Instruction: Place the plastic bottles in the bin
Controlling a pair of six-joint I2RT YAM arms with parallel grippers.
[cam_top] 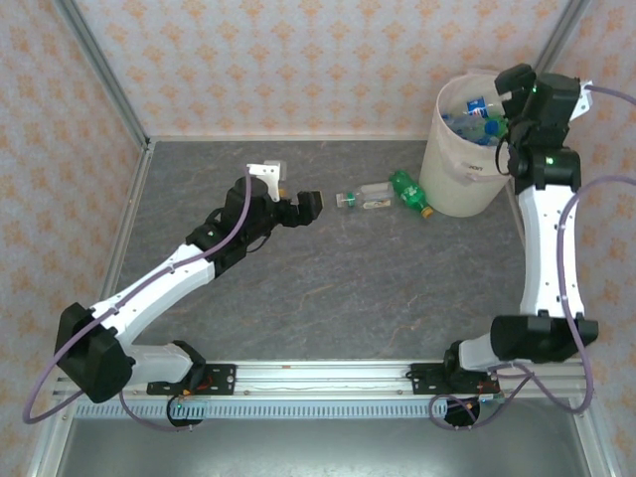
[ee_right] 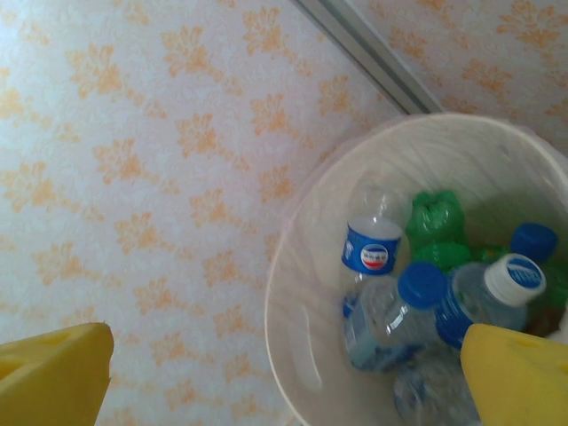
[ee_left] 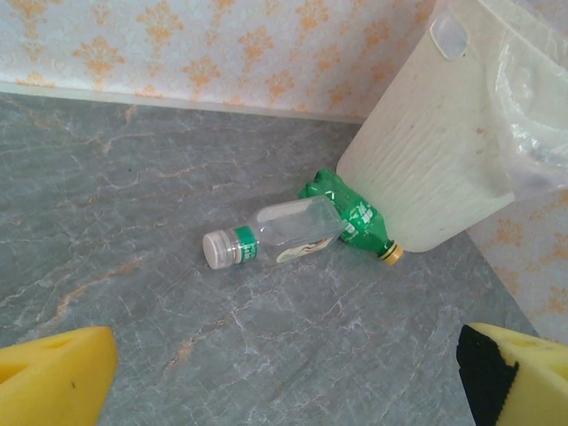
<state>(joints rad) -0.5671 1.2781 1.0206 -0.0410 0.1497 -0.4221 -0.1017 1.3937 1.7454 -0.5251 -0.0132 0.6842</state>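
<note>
Grey marbled surface (cam_top: 348, 288) lies open around your left pincer (cam_top: 295, 202), spread wide and empty. Beyond it, the clear green-labelled plastic bottle (ee_left: 275, 235) rests against the green plastic bottle (ee_left: 351, 217) beside the round cream plastic bin (ee_left: 426, 151). Gripping one may roll the other. Your right pincer (ee_right: 284, 382) hangs spread and empty over the blue-capped bottles (ee_right: 417, 293) inside.

left arm (cam_top: 159, 283) stretched forward and inward, low, wrist level | left gripper (cam_top: 293, 191) spread wide, empty | right arm (cam_top: 542, 238) standing upright, wrist nearly level at far right | right gripper (ee_right: 284, 377) spread wide, yellow fingers (ee_right: 53, 373) well apart, empty
</note>
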